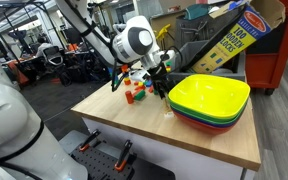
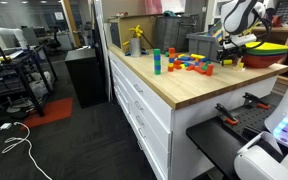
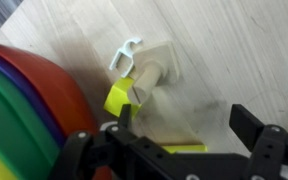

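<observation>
1. Light wooden desk (image 1: 214,140): carries all.
2. Coloured plastic bowls (image 1: 209,100), nested to save room.
3. End effector (image 3: 184,125): wide open, empty, hovering.
4. Lime-yellow block (image 3: 119,98), by short wooden peg (image 3: 149,75): on desk beside bowls, under end effector.

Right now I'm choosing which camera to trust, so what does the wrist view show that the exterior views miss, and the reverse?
Only the wrist view: a small white hook-shaped piece on the tabletop beside the wooden peg. Only the exterior views: the pile of coloured toy blocks and the white drawer cabinet. Both: the stack of coloured plastic bowls, the light wooden tabletop and the open black gripper.
</observation>
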`<state>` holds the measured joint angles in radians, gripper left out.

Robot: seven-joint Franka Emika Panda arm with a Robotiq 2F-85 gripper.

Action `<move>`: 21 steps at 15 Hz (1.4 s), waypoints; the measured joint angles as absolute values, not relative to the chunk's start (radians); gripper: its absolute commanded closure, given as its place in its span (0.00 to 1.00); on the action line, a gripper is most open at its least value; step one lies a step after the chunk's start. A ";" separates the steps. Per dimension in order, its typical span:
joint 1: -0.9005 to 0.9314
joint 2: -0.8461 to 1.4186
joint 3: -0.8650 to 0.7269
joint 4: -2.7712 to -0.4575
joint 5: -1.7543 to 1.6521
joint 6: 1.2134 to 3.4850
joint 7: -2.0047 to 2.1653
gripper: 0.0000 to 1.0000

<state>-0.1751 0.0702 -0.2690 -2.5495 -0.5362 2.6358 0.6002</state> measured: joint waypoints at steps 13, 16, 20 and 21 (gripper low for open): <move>-0.144 0.087 -0.177 -2.548 -0.152 2.624 0.377 0.00; -0.144 0.077 -0.168 -2.544 -0.110 2.624 0.339 0.00; -0.150 0.064 -0.195 -2.529 -0.159 2.624 0.349 0.00; -0.152 0.064 -0.205 -2.524 -0.188 2.624 0.361 0.00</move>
